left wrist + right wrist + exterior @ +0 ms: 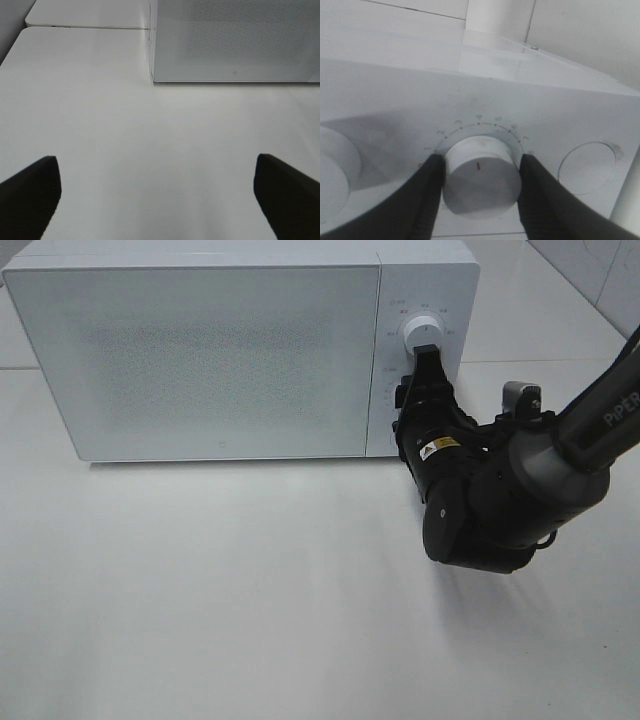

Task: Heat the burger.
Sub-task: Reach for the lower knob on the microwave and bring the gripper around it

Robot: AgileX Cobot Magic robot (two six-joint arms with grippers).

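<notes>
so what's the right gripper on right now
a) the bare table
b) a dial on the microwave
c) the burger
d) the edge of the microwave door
b: the right gripper has a finger pressed against each side of the round white dial on the front panel of the microwave, with the numbered scale curving around that dial.
</notes>
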